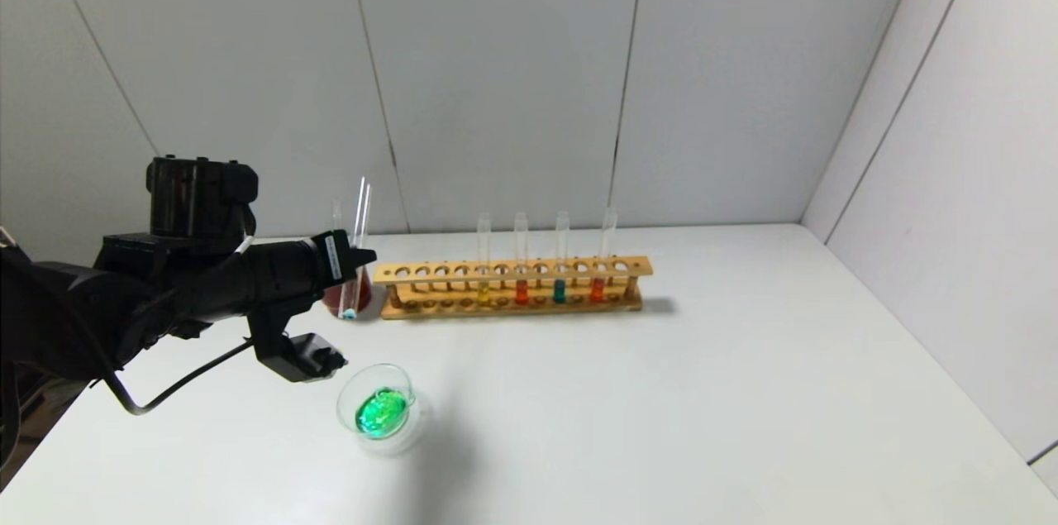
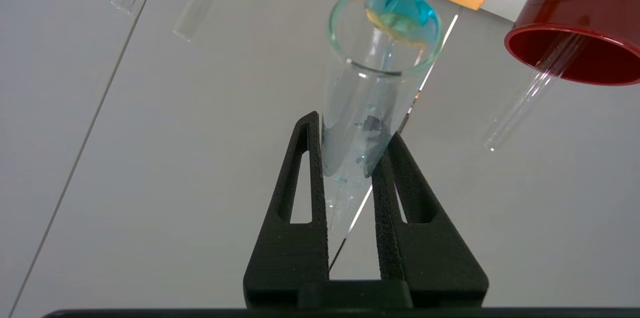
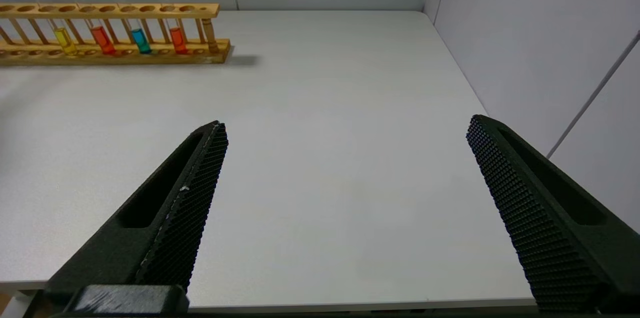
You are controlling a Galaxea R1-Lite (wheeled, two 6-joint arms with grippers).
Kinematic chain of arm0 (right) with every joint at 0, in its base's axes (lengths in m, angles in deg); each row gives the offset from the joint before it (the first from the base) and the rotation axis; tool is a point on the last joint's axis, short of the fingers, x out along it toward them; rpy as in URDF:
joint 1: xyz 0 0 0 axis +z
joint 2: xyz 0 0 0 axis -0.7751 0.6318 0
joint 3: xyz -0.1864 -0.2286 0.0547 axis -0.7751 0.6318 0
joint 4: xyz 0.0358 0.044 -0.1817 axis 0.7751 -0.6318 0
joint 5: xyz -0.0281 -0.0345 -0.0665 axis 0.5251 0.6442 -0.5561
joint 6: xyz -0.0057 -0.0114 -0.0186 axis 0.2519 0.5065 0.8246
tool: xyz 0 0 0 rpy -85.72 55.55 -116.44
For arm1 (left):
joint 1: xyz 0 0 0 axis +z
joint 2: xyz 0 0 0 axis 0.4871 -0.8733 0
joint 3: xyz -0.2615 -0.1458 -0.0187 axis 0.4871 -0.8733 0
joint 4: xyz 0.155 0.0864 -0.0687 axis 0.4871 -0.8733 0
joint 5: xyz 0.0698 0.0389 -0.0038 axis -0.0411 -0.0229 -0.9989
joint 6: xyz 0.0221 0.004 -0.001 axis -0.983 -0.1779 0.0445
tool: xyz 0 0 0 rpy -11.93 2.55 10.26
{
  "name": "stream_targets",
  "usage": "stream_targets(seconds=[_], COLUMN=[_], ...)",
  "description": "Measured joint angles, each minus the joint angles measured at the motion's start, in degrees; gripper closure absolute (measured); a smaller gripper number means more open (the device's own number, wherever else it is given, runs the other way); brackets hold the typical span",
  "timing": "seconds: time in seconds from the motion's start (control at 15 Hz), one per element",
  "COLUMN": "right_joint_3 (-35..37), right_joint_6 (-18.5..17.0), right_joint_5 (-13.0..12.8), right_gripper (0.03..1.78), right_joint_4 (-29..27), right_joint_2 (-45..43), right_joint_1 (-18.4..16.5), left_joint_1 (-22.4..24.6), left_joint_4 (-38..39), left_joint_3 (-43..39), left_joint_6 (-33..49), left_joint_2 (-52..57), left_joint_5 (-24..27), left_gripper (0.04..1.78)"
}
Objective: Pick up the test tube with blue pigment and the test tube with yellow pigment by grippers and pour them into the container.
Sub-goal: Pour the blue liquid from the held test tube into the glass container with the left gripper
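My left gripper is shut on the test tube with blue pigment, gripping it mid-length and holding it almost upright beside the dark red cup. Only a little blue liquid is left at the tube's bottom; in the left wrist view the black fingers press the glass from both sides. The container, a shallow clear dish holding green liquid, sits on the table in front of and below that gripper. The test tube with yellow pigment stands in the rack at the back. My right gripper hangs open over bare table at the front right.
A wooden rack at the back holds several tubes: yellowish, orange-red, teal, orange-red. The red cup holds a clear glass tube. White walls close the back and right.
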Motion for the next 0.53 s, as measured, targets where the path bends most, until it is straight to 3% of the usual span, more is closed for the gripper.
stream_targets(seconds=[0.33, 0.53], right_joint_3=[0.00, 0.00], right_joint_6=[0.00, 0.00], right_joint_5=[0.00, 0.02], right_gripper=[0.06, 0.06], right_joint_4=[-0.02, -0.02], right_joint_2=[0.00, 0.00], right_joint_1=[0.02, -0.04], left_joint_1=[0.13, 0.18], left_joint_4=[-0.13, -0.06], left_joint_3=[-0.24, -1.99], left_joint_6=[0.71, 8.01], left_joint_2=[-0.11, -0.30], left_joint_5=[-0.46, -2.34], left_gripper=[1.51, 1.51])
